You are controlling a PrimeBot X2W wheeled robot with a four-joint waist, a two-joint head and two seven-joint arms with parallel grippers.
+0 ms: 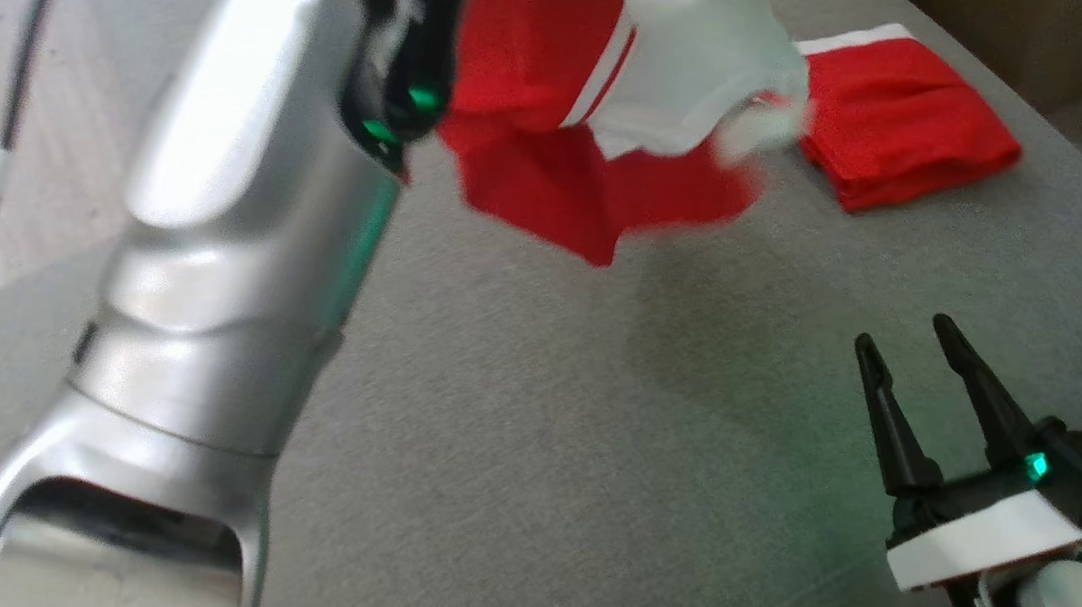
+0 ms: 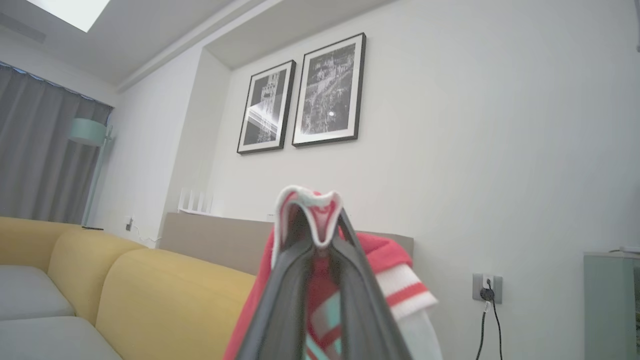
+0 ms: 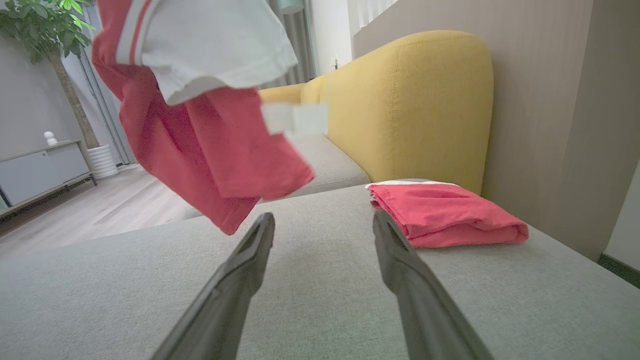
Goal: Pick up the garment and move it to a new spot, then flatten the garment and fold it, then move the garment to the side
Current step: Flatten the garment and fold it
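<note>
Left gripper point(image 2: 316, 235) is pinching the red-and-white shirt point(image 1: 537, 173) by its trim, so it dangles vertically above the grey seat cushion point(image 1: 518, 467). Right gripper point(image 1: 903, 336), 2 fingers spread, sits low, down-right of the hem.

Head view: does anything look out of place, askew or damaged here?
Nothing damaged. The red-and-white garment hangs bunched from the shut left pincer above the grey cushion, not yet flat; a second red garment lies folded at the cushion's far right corner.
</note>
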